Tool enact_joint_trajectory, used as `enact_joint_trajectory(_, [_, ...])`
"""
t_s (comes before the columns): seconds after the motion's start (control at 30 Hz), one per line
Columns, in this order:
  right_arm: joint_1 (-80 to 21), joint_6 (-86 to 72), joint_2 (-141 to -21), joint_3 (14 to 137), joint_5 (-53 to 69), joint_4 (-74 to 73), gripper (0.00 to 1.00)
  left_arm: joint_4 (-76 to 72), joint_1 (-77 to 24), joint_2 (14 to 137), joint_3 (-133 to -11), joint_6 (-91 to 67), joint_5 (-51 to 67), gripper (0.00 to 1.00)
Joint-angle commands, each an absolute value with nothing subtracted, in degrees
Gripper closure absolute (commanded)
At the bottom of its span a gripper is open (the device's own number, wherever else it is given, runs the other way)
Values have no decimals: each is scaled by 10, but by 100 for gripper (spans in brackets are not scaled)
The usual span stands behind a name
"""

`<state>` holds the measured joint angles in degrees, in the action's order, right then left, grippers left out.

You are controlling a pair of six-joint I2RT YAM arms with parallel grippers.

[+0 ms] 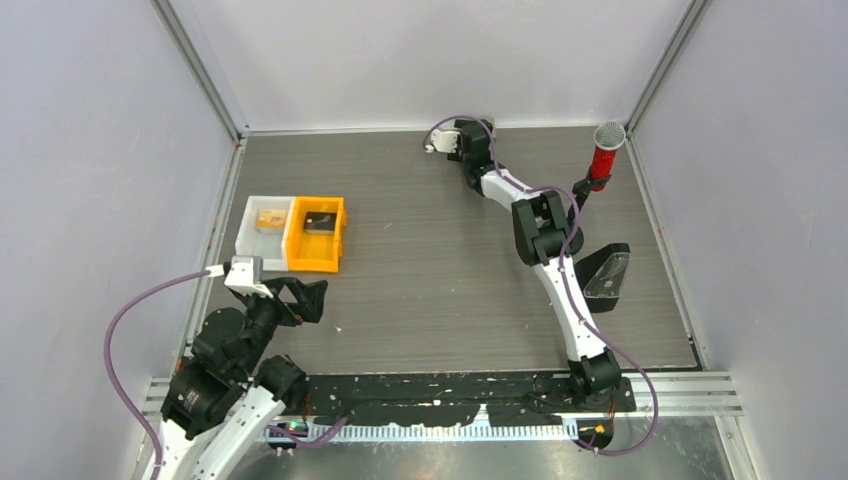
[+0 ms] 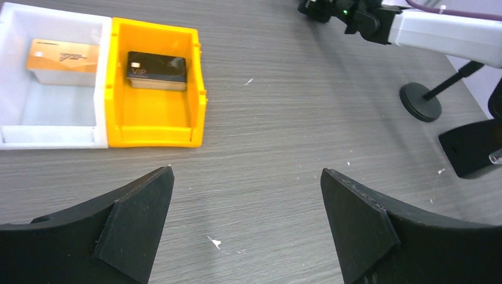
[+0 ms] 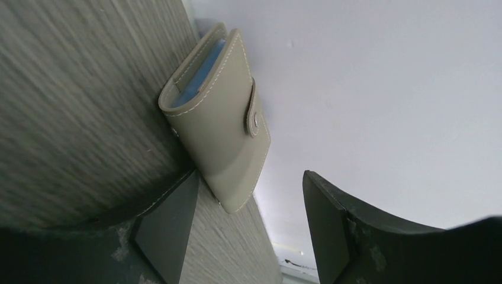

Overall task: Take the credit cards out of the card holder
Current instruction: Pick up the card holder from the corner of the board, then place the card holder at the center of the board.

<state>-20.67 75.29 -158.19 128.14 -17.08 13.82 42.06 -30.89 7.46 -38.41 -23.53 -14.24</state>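
The card holder [image 3: 222, 127] is a folded grey-beige wallet with white stitching and a snap strap shut across its edge. It leans on edge where the table meets the back wall. A light blue credit card [image 3: 201, 74] shows in its open end. My right gripper [image 3: 250, 177] is open at the far edge of the table [image 1: 445, 140]. The holder's near corner sits between its fingers, against the left finger [image 3: 171, 231] and apart from the right one. My left gripper [image 2: 246, 170] [image 1: 300, 300] is open and holds nothing, high over the table near the bins.
A white bin [image 1: 250, 240] holds an orange card and an orange bin [image 1: 315, 265] beside it holds a black card. A black wedge stand [image 1: 605, 272] and a red-headed microphone stand [image 1: 603, 155] are at the right. Walls close in the table.
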Motion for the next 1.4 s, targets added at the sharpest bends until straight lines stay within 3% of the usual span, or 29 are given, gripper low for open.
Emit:
enact_joint_trajectory(0.0, [-195,764,-1607,1327,-128,110,28,416,-310,62,-398,-230,-202,1])
enact_joint_trajectory(0.13, [-194,761,-1607,1332,-110,115,35,420,-311,61,-397,-234,-206,1])
enact_joint_trajectory(0.2, [-192,753,-1605,1334,-103,121,53,420,-310,62,-397,-234,-205,1])
enact_joint_trajectory(0.27, [-191,749,-1604,1333,-99,138,78,419,-311,63,-397,-233,-203,1])
enact_joint_trajectory(0.37, [-192,749,-1593,1315,-103,150,93,417,-311,64,-397,-233,-197,1])
enact_joint_trajectory(0.5, [-203,733,-1531,1232,-122,165,95,419,-310,66,-397,-235,-203,1])
enact_joint_trajectory(0.7, [-217,626,-1339,1028,-37,136,95,457,-311,83,-409,-240,-242,1])
enact_joint_trajectory(0.9, [-255,569,-1179,867,-43,133,95,452,-311,96,-406,-234,-213,1])
enact_joint_trajectory(1.13, [-321,382,-1054,815,-67,20,95,453,-311,120,-408,-236,-177,1])
enact_joint_trajectory(1.37, [-363,120,-933,738,-13,-134,95,445,-311,122,-402,-230,-150,1])
